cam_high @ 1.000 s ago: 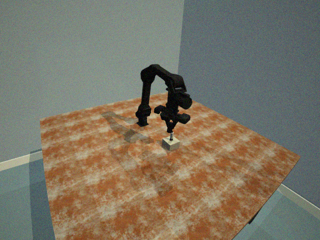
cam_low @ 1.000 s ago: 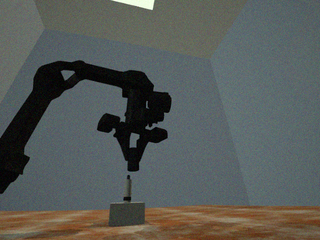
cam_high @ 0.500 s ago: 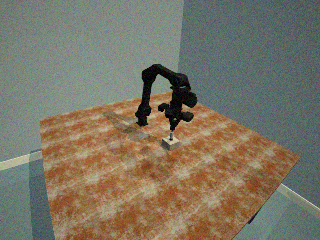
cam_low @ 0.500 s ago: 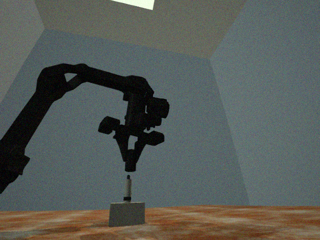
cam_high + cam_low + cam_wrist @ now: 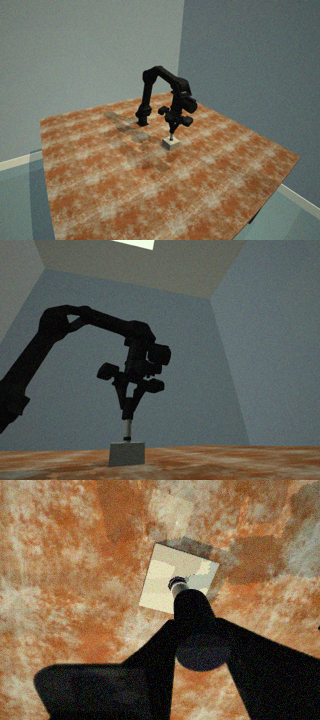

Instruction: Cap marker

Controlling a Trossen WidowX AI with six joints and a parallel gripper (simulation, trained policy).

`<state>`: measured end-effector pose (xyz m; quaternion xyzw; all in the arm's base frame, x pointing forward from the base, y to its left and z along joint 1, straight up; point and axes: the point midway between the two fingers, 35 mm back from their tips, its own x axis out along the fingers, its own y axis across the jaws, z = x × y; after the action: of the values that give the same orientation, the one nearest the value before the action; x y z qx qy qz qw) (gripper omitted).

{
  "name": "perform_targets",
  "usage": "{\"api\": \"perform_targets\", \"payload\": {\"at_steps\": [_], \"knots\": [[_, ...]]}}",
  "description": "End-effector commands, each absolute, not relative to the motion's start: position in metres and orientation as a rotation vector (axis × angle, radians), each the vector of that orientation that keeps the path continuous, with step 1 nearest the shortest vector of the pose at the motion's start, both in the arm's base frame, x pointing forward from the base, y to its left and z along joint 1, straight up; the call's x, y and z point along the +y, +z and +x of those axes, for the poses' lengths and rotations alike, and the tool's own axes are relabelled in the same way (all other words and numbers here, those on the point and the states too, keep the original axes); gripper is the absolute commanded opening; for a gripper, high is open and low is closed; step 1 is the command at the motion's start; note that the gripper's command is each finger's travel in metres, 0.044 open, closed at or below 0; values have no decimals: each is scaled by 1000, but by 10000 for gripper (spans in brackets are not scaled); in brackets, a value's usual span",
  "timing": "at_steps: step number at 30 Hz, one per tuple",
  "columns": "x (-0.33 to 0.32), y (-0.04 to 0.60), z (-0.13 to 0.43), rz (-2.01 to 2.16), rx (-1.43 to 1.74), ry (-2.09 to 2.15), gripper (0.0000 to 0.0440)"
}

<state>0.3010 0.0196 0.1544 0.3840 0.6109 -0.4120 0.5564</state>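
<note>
The gripper is pinching the dark cap right over the standing pen, far back from the table's near edge
</note>
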Motion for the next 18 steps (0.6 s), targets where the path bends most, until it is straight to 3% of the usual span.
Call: {"api": "perform_targets", "payload": {"at_steps": [1,18], "knots": [[20,142,299,890,1473,-976,0],[17,103,295,835,1529,-953,5]]}}
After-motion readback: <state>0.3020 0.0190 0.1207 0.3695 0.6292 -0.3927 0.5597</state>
